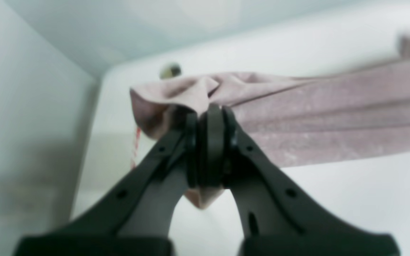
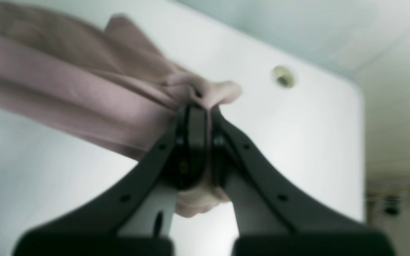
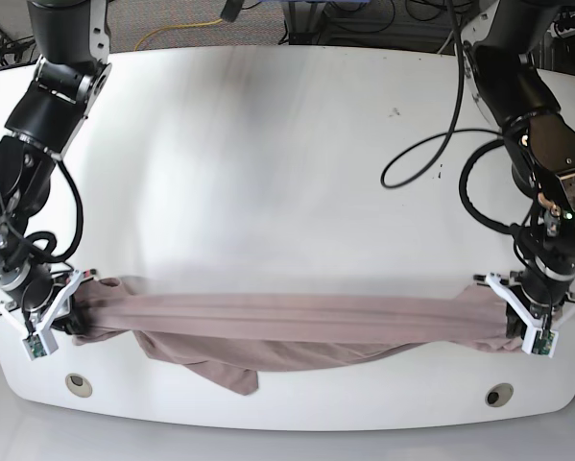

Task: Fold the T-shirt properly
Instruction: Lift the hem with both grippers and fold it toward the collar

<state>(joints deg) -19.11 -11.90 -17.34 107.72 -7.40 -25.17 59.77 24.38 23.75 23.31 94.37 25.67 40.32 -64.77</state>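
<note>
The mauve-brown T-shirt (image 3: 287, 319) is stretched in a long taut band across the near part of the white table, with a loose flap (image 3: 215, 370) sagging toward the front edge. My left gripper (image 3: 511, 315) is shut on the T-shirt's end at the base view's right; the wrist view shows cloth (image 1: 297, 117) pinched between its black fingers (image 1: 212, 142). My right gripper (image 3: 68, 312) is shut on the opposite end at the base view's left, with cloth (image 2: 84, 96) bunched at its fingers (image 2: 196, 142).
The white table (image 3: 287, 163) stretches far behind the cloth. Two round holes (image 3: 77, 384) (image 3: 498, 395) sit near its front edge. Black cables (image 3: 431, 154) hang from the arm at the right. The front edge lies just below the shirt.
</note>
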